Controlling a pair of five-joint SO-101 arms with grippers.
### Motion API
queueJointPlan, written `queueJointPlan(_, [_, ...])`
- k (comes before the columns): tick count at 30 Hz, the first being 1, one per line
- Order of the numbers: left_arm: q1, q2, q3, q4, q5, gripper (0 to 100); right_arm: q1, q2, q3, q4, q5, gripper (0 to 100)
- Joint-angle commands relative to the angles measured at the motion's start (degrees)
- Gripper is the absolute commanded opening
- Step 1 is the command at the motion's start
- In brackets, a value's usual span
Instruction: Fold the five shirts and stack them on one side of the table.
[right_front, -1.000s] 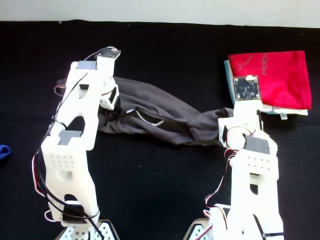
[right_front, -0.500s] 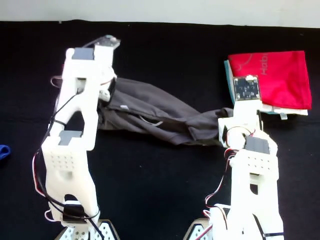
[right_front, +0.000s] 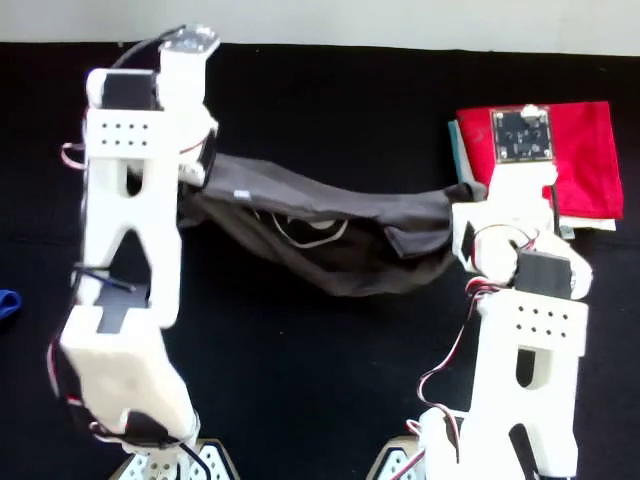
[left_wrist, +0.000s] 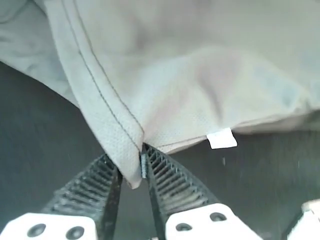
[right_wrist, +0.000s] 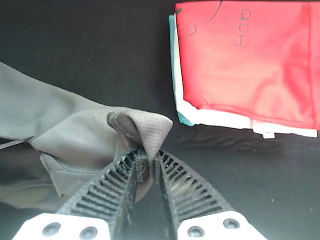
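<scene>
A grey shirt (right_front: 320, 235) is strung between the two arms, its long axis running left to right across the middle of the black worktop (right_front: 320, 390). Its left end sits slightly farther back than its right end. The middle of the cloth sags toward the near side in a loose belly, and whether that belly touches the worktop cannot be told. The left end effector (left_wrist: 131, 172) is closed narrowly on a stitched hem corner at the shirt's left end, with the cloth pinched between the ribbed fingers (left_wrist: 172, 182). A small white tag (left_wrist: 221, 139) sticks out of the edge just beside the grip. The right end effector (right_wrist: 146, 160) is clamped on a bunched fold at the shirt's right end, the fabric humped up above the fingertips. Just right of that grip, at the far right of the worktop, lies a folded stack. It has a red shirt (right_front: 580, 150) on top, with a white layer (right_wrist: 220, 119) and a teal edge (right_wrist: 184, 120) showing under it on the left and near sides. A blue scrap (right_front: 8, 303) lies at the left edge of the worktop, well apart from the shirt.
</scene>
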Motion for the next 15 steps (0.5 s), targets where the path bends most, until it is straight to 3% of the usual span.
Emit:
queueJointPlan(1, [-0.2,-13.6,19.6,0.6,-0.9,1,-0.5,-1.5,-5.2,6.5,-0.4,0.6])
queueJointPlan(6, [-0.6,-19.1,35.6,-3.3,-3.3,1,-0.5,-1.5,-5.1,11.1,-0.4,0.6])
queueJointPlan(15, [-0.2,-16.1,48.6,-12.8,-3.1,2,-0.6,-4.8,3.9,9.9,-0.8,0.6])
